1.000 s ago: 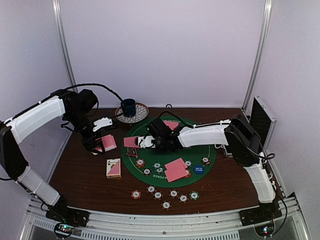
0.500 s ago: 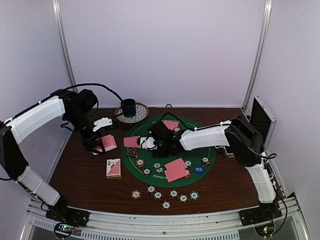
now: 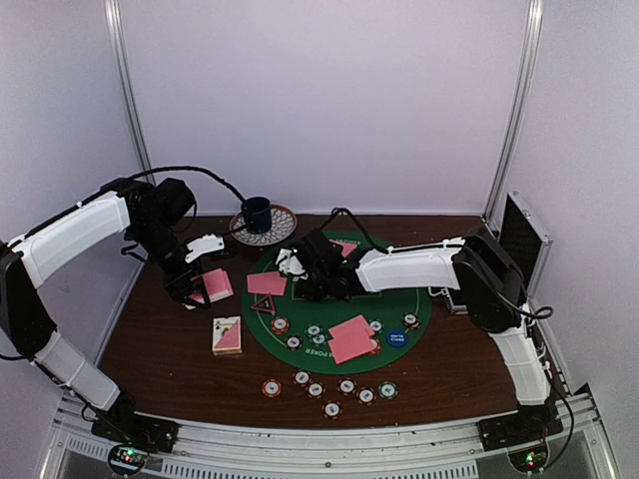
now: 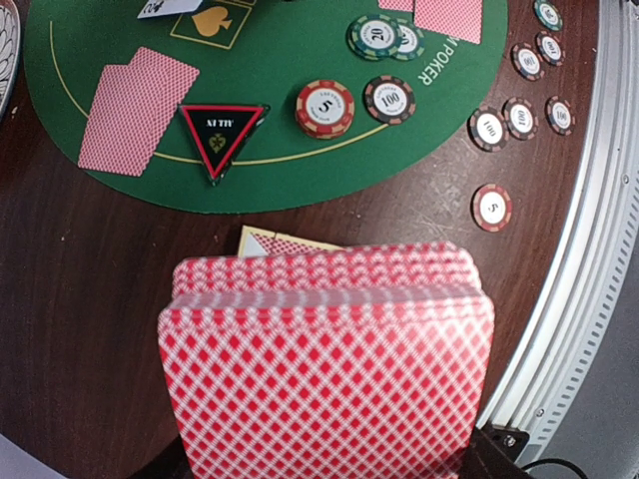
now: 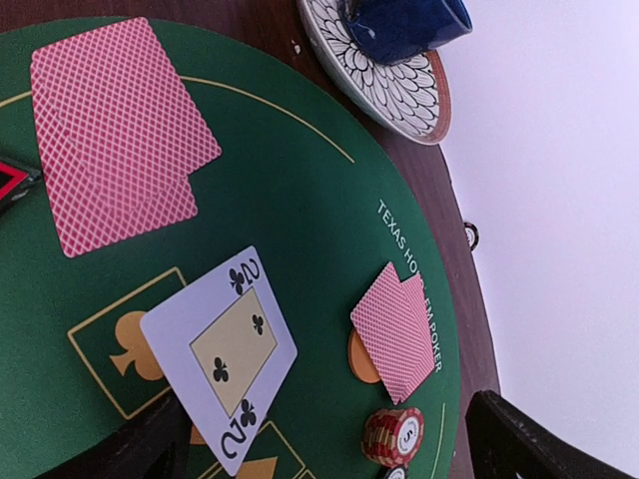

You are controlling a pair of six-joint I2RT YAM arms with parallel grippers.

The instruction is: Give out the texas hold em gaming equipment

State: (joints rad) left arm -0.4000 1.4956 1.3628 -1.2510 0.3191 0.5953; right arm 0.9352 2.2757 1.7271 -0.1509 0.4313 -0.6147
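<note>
Holding a stack of pink-backed cards (image 4: 324, 369) clamped between my left fingers (image 3: 187, 282), above the dark worktop (image 4: 60, 259) just off the left edge of the green mat (image 4: 300, 165). My right fingers (image 5: 519, 444) stand wide apart over the mat and grip nothing. A two of clubs (image 5: 220, 354) lies face up on the felt beneath them.

Noted on the mat:
- a face-down pair (image 5: 120, 135), overlapping, beside the red-edged triangle marker (image 4: 224, 135);
- a second pair (image 5: 394, 339) at the far rim, partly covering a flat orange-yellow disc (image 5: 357, 361);
- an orange chip (image 4: 324, 108) touching a dark one (image 4: 389, 100).

A row of chips (image 3: 329, 389) sits off the mat near the front edge. A card box (image 3: 228, 335) lies left of the mat. A blue cup (image 5: 404, 25) stands on its saucer (image 5: 399, 95) at the back. A black case (image 3: 521, 239) stands upright far right.
</note>
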